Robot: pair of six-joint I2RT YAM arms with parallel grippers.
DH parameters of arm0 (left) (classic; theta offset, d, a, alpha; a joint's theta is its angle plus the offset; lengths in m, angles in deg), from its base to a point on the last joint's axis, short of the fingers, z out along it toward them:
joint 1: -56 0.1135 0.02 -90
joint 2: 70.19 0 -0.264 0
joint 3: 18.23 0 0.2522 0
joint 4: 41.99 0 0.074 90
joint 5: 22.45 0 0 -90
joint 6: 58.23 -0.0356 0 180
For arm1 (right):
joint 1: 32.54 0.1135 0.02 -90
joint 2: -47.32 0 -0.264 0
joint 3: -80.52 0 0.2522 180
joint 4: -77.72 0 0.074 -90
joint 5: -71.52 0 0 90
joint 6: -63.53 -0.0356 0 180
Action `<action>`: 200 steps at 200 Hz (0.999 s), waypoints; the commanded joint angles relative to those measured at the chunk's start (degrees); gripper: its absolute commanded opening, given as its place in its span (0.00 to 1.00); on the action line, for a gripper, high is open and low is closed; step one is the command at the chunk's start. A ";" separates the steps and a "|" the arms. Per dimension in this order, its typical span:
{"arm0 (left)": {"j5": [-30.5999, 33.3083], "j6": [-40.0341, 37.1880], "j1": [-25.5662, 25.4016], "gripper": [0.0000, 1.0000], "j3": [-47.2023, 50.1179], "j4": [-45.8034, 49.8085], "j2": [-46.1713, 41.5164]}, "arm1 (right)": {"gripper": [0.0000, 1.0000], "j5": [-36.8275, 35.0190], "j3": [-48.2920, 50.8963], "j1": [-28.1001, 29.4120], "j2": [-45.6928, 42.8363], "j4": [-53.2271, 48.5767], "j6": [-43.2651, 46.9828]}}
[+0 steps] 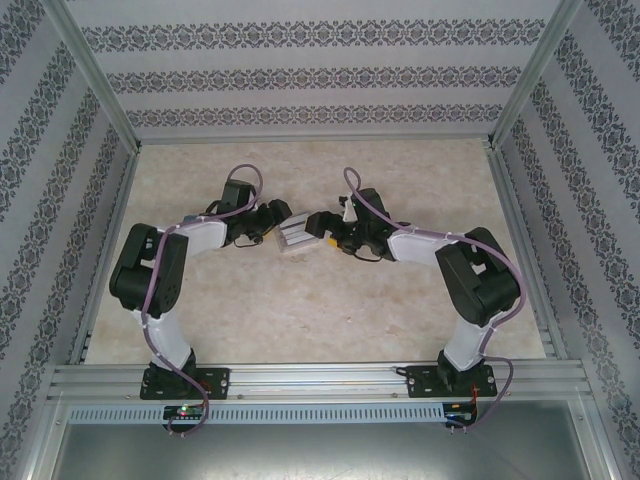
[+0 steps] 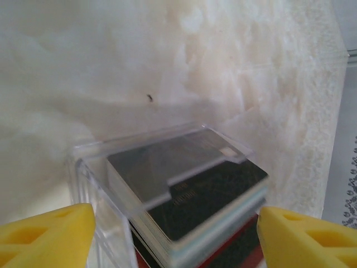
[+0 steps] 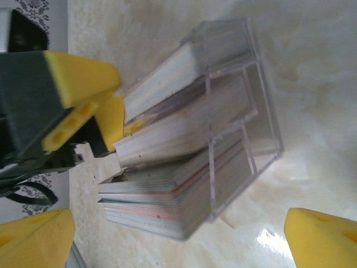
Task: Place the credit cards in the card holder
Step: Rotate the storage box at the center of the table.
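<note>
The left pincer [image 2: 175, 223] has its yellow tips wide apart on either side of the card holder [image 2: 150, 178]. The tips are so near the walls that I cannot tell whether they press on it or only flank it.

The holder is a clear, hard plastic box lying on the pale table [image 2: 111, 67], midway between the two arms. The credit cards [image 2: 212, 195] sit inside it in stacks, with their ends sticking out of the open side.

The box is probably light and slick, so it is likely to skate on the table if pushed from one side only. The best hold looks to be across its two flat side walls. The cards are thin and stiff, but a loose stack can fan and slide, so the protruding ends should be pushed squarely.

The right pincer [image 3: 178, 234] is spread wide and holds nothing, with the holder lying ahead of its tips.

- **Left wrist view:** it shows the dark top card under a notched clear face.
- **Right wrist view:** it shows three compartments, the stacks edge-on with a thin red line, and the other arm's fingers [image 3: 78, 78] by the card ends.
- **Top view:** it shows both arms converging on the holder.
</note>
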State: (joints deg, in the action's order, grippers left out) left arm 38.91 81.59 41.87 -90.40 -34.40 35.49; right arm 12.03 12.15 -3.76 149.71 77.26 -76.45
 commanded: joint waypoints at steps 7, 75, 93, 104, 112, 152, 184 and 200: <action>-1.22 0.92 0.10 0.76 -5.50 -2.44 3.63 | 0.97 -0.09 -2.06 1.47 1.75 2.52 3.95; -6.32 -0.37 -3.16 0.79 -20.54 1.08 14.28 | 0.97 -2.80 -2.52 5.95 1.15 3.57 5.20; -9.23 -0.37 -3.63 0.80 -25.24 1.46 17.69 | 0.97 -5.26 -2.26 7.52 0.97 4.46 5.17; -11.21 -1.79 -3.66 0.80 -28.57 2.99 19.59 | 0.97 -6.38 -2.36 8.23 0.95 4.69 5.41; -12.01 -3.96 -3.51 0.81 -31.70 5.99 20.79 | 0.97 -6.86 -2.43 8.56 0.97 4.44 5.88; -12.63 -12.43 -0.10 0.86 -43.35 18.88 22.32 | 0.98 -11.99 -0.90 9.63 -2.61 -0.08 13.02; -11.70 -12.51 4.44 0.86 -42.28 21.85 16.46 | 0.94 -19.26 1.89 10.74 -6.89 -6.17 22.01; -7.90 -14.00 5.91 0.87 -39.59 25.48 11.29 | 0.90 -20.73 3.59 10.85 -7.99 -6.90 24.57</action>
State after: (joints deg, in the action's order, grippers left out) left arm 27.68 71.32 44.80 -132.04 -16.55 55.52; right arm -2.90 13.22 6.18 144.31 74.20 -59.90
